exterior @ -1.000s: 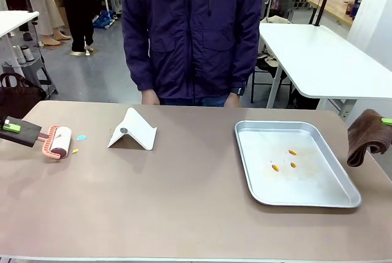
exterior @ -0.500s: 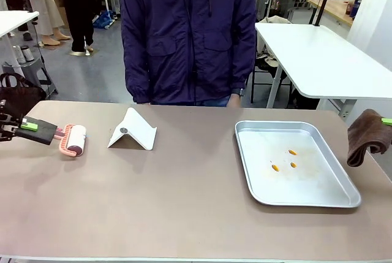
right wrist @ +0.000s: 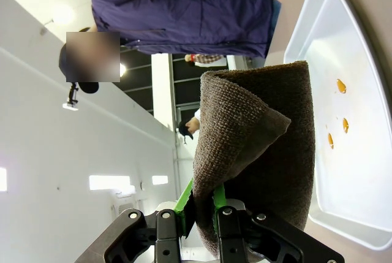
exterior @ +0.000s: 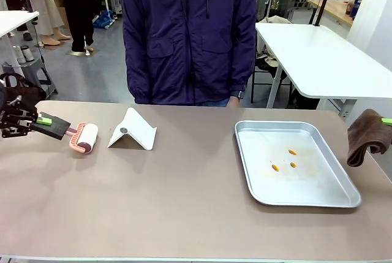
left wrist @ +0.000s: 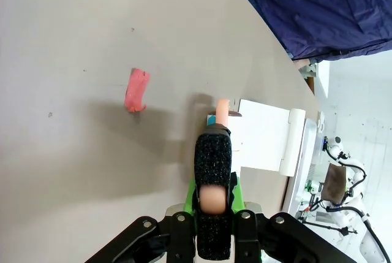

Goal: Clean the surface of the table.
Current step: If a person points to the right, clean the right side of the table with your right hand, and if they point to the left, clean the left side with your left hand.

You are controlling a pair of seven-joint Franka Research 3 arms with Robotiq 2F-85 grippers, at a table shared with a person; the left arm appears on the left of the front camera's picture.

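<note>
The beige-brown table [exterior: 184, 195] spreads across the front view. At its left end my left gripper [exterior: 44, 121] is shut on the handle [left wrist: 213, 165] of a pink lint roller [exterior: 86, 138], whose roll rests on the table top. A small pink scrap [left wrist: 136, 89] lies on the table beside the roller. At the right edge my right gripper [exterior: 386, 122] is shut on a folded brown cloth [exterior: 367, 137] that hangs above the table. In the right wrist view the cloth [right wrist: 257, 152] drapes over the gripper [right wrist: 202, 214].
A white folded stand [exterior: 131, 131] sits just right of the roller. A silver metal tray [exterior: 298, 124] with three orange bits [exterior: 292, 152] lies at the right. A person in a dark blue jacket [exterior: 190, 30] stands at the far edge.
My left gripper has pushed the roller to the right and a little farther away. The blue and yellow scraps that lay beside the roller no longer show in the front view. The right arm has not moved.
</note>
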